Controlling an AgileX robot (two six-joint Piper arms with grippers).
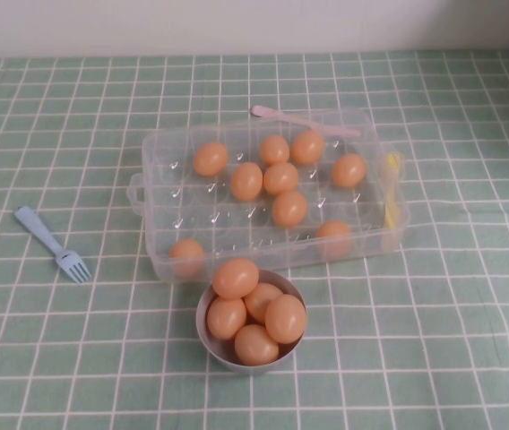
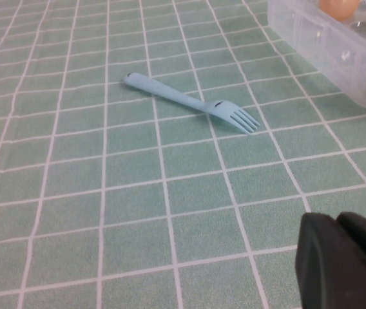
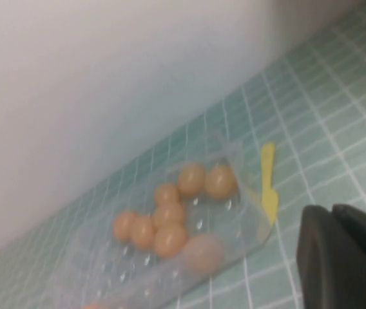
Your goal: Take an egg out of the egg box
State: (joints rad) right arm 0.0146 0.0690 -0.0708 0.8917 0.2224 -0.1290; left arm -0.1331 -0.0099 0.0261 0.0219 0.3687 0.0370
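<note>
Clear plastic egg box (image 1: 151, 152) sits at mid-counter, slightly toward the far edge, long side parallel to the near edge. Contents: nine orange-tan eggs, seven clustered in the dimpled cups across the far middle, one at the near left corner, one at the near right; the egg (image 1: 289, 208) nearest the middle sits just near-side of the cluster. Pink utensil (image 1: 304, 120) lies along the far rim; yellow utensil (image 1: 392, 193) along the right rim.

Grey bowl (image 1: 203, 333), touching or just beside the box's near wall, holds five more eggs heaped.

Light blue fork (image 1: 53, 244) lies on the green checked counter (image 1: 434, 322) toward the left edge, apart from the box.

Left tool (image 2: 344, 261): near the fork, over bare counter; fingers together. Right tool (image 3: 344, 254): beyond the box's yellow-utensil end; likewise together.
</note>
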